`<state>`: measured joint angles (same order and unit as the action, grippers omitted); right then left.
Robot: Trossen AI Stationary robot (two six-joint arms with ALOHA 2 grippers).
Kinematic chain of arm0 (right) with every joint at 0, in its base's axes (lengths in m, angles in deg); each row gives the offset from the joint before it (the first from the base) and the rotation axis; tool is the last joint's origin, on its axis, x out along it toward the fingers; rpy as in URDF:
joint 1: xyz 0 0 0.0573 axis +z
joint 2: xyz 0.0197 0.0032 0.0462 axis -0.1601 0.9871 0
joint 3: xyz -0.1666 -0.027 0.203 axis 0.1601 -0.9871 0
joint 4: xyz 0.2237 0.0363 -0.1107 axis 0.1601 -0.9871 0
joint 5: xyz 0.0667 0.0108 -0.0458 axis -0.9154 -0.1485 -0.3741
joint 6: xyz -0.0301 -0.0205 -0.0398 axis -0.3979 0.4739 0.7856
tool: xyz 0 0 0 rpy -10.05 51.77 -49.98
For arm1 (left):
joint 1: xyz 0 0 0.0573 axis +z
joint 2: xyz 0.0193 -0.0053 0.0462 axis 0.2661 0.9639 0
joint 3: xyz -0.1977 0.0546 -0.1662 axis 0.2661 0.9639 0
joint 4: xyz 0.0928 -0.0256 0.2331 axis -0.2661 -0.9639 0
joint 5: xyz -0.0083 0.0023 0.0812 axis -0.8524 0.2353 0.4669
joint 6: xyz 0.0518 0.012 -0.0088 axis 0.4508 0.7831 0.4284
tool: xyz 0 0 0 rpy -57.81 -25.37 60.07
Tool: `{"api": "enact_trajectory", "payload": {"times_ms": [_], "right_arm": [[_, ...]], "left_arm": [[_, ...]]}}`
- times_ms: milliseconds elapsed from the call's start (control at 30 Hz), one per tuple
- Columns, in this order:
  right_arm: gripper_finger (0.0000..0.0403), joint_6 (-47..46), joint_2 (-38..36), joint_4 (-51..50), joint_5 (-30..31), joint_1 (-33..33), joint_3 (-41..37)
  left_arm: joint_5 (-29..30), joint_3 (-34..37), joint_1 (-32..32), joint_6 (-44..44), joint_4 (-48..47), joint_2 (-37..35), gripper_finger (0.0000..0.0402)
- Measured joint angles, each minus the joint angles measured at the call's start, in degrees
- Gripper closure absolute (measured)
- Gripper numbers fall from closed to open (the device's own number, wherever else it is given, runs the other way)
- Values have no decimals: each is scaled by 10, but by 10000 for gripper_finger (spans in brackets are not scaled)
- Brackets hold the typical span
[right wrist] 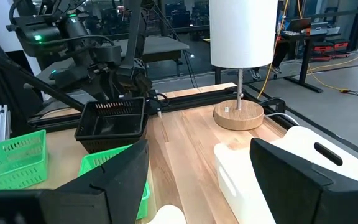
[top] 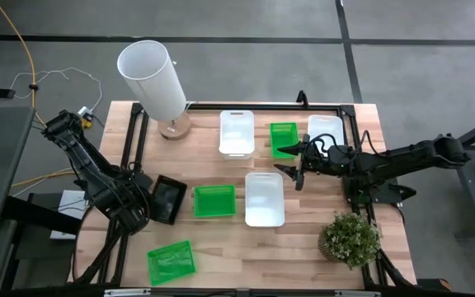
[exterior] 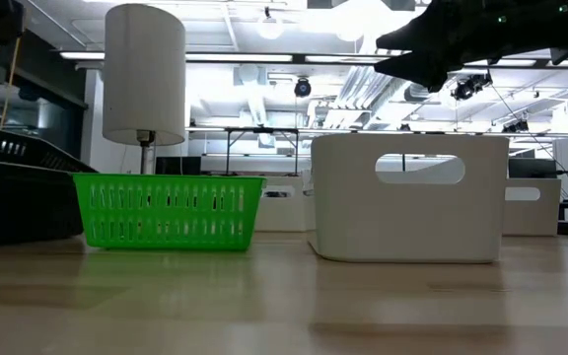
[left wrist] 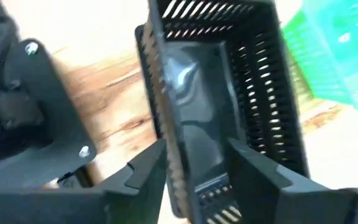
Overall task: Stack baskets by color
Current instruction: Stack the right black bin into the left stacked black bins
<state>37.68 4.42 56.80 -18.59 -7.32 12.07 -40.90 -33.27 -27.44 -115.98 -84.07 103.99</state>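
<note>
A black basket stands at the table's left side; in the low view its upper rim slants above a darker body, as if one black basket sat in another. My left gripper points steeply down at its left end, open. Three green baskets rest on their bases: one beside the black basket, one near the front edge, one at the far right. Three white baskets stand near them. My right gripper hovers level and open above the table's right half. My left gripper straddles one side wall of the black basket from above, one finger outside and one inside. The gap is far wider than the wall. I cannot tell whether either finger touches it. The basket rests on the table.
A lamp with a tall white shade and a round wooden foot stands at the far left. A potted plant sits at the near right. Black frame rails run along the table's edges.
</note>
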Motion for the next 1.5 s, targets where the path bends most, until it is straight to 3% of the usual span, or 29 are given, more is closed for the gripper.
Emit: {"api": "enact_trajectory", "payload": {"times_ms": [200,367,467,633,900,1067,1500], "right_arm": [[138,-4,0,0,0,0,0],[138,-5,0,0,0,0,0],[138,-5,0,0,0,0,0],[138,-11,0,-1,0,0,0],[138,-22,0,-4,0,0,0],[138,-26,1,-5,0,0,0],[138,-26,1,-18,0,0,0]], "left_arm": [[65,0,2,61,1,-40,231],[183,0,-22,146,1,-53,242],[245,21,-45,164,13,-48,275],[257,104,-65,96,31,-42,384],[366,121,-67,68,38,-42,399],[337,151,-61,33,58,-25,401],[330,145,16,13,66,89,401]]}}
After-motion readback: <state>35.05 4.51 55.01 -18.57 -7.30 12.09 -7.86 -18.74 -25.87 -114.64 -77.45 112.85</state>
